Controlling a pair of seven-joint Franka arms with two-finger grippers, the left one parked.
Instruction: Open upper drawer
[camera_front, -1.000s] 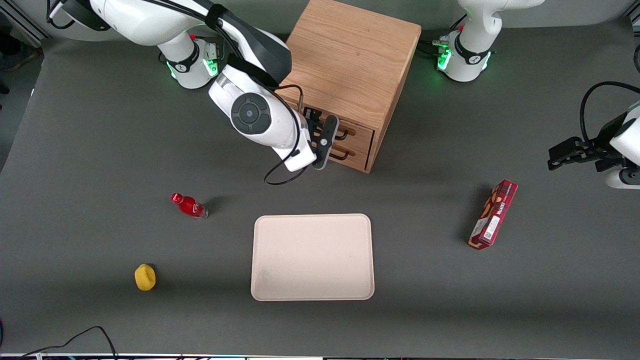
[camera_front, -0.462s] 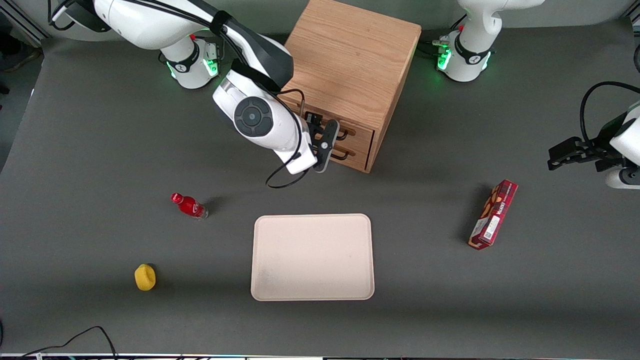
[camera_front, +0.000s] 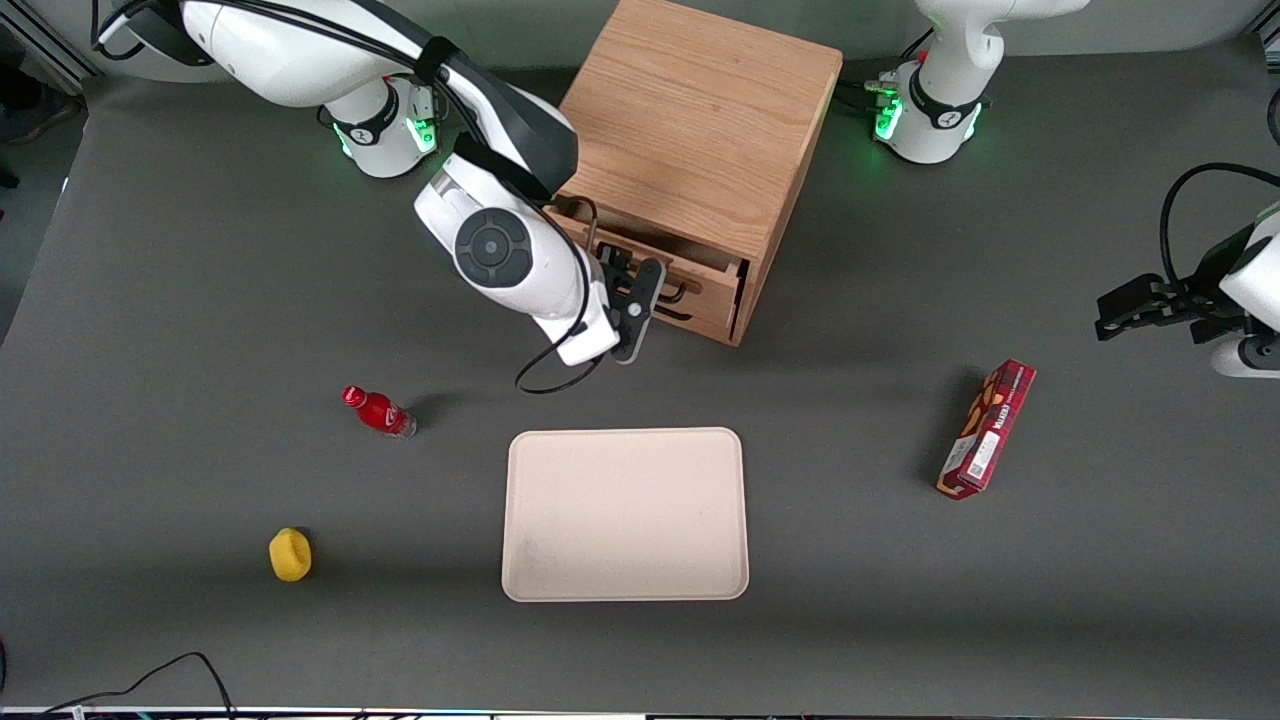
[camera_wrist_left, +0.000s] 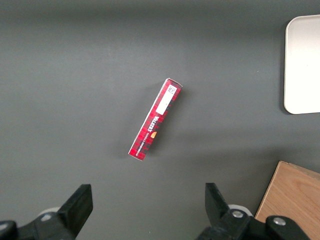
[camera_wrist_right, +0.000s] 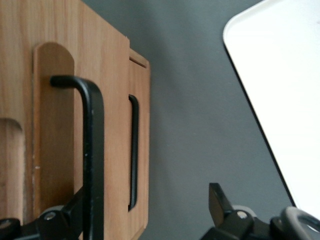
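Observation:
The oak cabinet (camera_front: 700, 130) stands at the table's back. Its upper drawer (camera_front: 712, 283) is pulled out a short way, with a dark gap under the cabinet top. My right gripper (camera_front: 648, 298) is open in front of the drawer, at its black bar handle (camera_front: 683, 291). In the right wrist view the gripper (camera_wrist_right: 145, 202) is spread wide. The upper drawer's handle (camera_wrist_right: 93, 150) runs just inside one finger (camera_wrist_right: 75, 210). The upper drawer front (camera_wrist_right: 55, 125) stands out ahead of the bottom drawer (camera_wrist_right: 142, 125), which has its own handle (camera_wrist_right: 133, 150).
A cream tray (camera_front: 625, 515) lies nearer the front camera than the cabinet; it also shows in the right wrist view (camera_wrist_right: 280, 75). A red bottle (camera_front: 378, 411) and a yellow object (camera_front: 290, 554) lie toward the working arm's end. A red box (camera_front: 986, 428) lies toward the parked arm's end.
My gripper has drawn back from the cabinet toward the front camera, and the upper drawer has slid out a short way with it.

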